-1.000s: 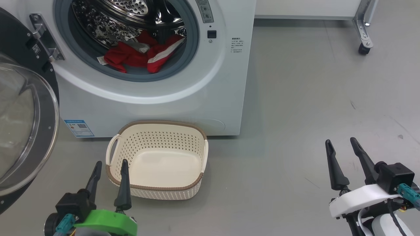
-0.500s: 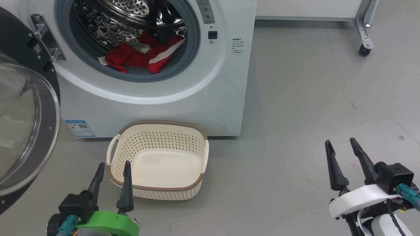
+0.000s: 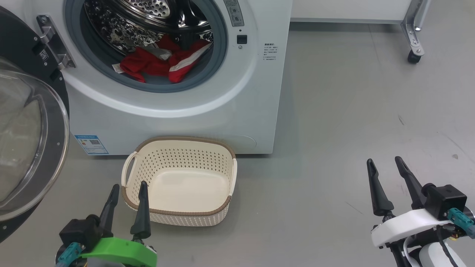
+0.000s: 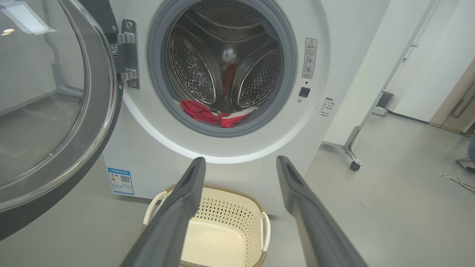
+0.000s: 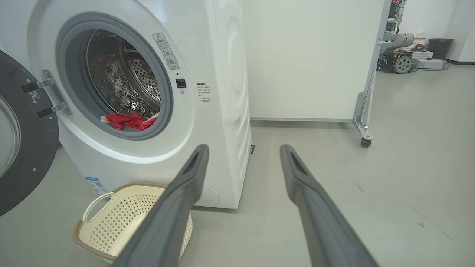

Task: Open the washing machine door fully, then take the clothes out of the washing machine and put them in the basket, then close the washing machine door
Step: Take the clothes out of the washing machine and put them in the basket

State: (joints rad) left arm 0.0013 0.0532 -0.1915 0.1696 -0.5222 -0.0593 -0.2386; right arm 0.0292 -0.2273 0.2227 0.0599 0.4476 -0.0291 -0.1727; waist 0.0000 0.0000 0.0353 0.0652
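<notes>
Red clothes (image 3: pixel 148 66) lie in the washing machine (image 3: pixel 167 122) — beyond the left tool (image 3: pixel 129 185).

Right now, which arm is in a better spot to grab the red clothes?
Probably the left. The left claw sits open by the basket, facing the clothes in the washing machine. The right claw is off to the side, over floor.

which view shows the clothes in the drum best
Head view: it looks down into the drum, so the red clothes and their white stripe show largest. Left wrist and right wrist views each show a low red strip behind the grey seal.
</notes>
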